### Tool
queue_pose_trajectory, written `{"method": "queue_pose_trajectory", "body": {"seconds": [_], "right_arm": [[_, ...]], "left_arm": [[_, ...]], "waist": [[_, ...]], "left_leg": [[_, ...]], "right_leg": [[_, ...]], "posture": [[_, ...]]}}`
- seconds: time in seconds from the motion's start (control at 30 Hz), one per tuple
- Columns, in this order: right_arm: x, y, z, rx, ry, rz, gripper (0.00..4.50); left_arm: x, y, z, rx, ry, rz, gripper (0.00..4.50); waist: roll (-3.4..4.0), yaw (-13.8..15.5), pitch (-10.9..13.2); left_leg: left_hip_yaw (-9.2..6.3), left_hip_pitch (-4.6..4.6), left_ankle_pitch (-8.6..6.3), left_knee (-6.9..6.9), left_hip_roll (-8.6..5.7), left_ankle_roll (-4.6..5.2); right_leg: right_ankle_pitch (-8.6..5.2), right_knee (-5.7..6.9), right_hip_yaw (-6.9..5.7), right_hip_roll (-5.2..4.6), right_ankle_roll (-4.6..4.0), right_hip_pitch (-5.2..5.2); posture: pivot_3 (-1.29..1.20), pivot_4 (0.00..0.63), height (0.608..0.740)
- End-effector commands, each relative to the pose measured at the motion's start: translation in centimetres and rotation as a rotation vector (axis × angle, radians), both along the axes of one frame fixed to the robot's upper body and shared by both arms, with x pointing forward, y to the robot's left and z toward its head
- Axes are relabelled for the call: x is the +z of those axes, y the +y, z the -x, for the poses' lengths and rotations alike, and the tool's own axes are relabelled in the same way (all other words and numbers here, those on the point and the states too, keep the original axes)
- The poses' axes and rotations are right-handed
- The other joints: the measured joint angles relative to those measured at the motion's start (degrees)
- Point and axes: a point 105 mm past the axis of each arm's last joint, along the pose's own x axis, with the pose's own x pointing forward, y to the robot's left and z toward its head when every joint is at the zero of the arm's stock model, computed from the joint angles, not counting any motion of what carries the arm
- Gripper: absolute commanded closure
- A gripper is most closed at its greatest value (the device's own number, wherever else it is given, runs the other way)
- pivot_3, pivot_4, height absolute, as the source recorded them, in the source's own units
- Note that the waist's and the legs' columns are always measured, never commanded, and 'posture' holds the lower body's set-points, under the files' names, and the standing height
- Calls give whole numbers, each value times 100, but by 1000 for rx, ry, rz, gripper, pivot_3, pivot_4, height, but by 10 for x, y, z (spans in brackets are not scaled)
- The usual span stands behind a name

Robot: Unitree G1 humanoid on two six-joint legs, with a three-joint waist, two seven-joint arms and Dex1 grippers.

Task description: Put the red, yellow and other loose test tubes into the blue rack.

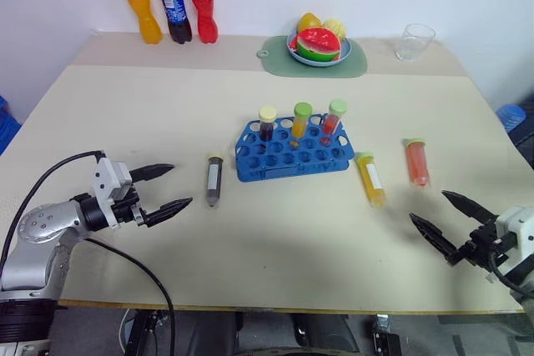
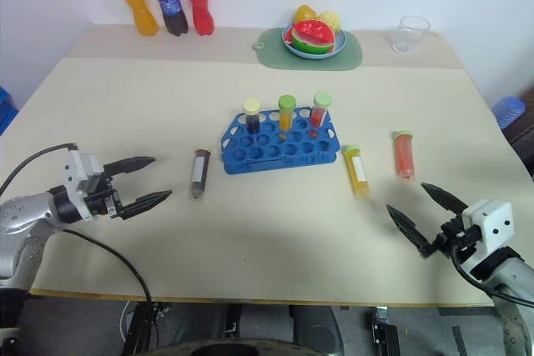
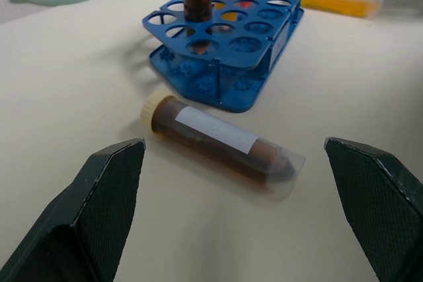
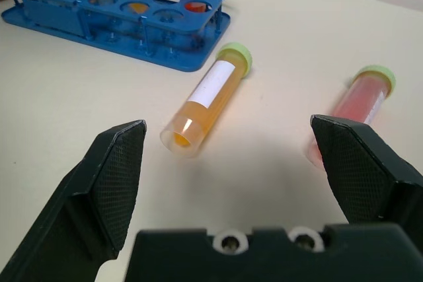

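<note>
The blue rack (image 1: 294, 152) stands mid-table with three capped tubes upright in its back row. A dark brown tube (image 1: 214, 179) lies flat just left of it. A yellow tube (image 1: 370, 179) and a red tube (image 1: 417, 162) lie flat to the rack's right. My left gripper (image 1: 163, 188) hovers open a short way left of the brown tube (image 3: 221, 142), nothing between its fingers. My right gripper (image 1: 448, 217) is open near the table's front right, short of the yellow tube (image 4: 208, 98) and red tube (image 4: 360, 102).
Three drink bottles (image 1: 168, 2) stand at the back left. A bowl of fruit (image 1: 318, 42) sits on a green mat at the back, with a clear glass (image 1: 415, 41) to its right. Bare tabletop runs along the front edge between the grippers.
</note>
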Motion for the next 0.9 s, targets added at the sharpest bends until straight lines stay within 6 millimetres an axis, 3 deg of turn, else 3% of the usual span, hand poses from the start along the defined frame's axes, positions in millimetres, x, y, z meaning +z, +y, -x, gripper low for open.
{"method": "queue_pose_trajectory", "body": {"seconds": [0.03, 0.37, 0.47, 0.73, 0.9], "right_arm": [[17, 5, -1, 18, -51, 28, 67], [41, 25, -19, 42, -94, 28, 67], [52, 30, -32, 43, -114, 8, 67], [70, 8, -78, -129, -53, 51, 67], [52, -23, -106, -259, 185, 38, 67]], "left_arm": [[11, -3, 1, -26, -41, -16, 21], [17, -9, 2, -46, -35, 19, 21], [16, -13, 3, -70, -44, 1, 21], [14, -30, 2, -163, -100, -49, 21], [27, -49, 1, -259, -137, -49, 21]], "waist": [[0, 0, 0], [2, 1, 2], [2, -3, 2], [4, 7, 4], [5, 7, 5]], "left_leg": [[0, 0, 0, -1, 0, 0], [0, -1, 0, -1, 0, 0], [1, -1, 0, -1, 0, 0], [2, -7, 0, 0, -4, 1], [5, -15, 0, 0, -5, 1]], "right_leg": [[0, 0, 0, 0, 0, 0], [0, -2, 0, 1, 0, -1], [0, -2, 1, 1, 0, -1], [0, -5, 1, 1, 0, -3], [1, -7, 1, 1, -1, -8]], "posture": [[0, 150, 740], [0, 150, 740], [0, 150, 740], [0, 150, 740], [0, 150, 740]]}}
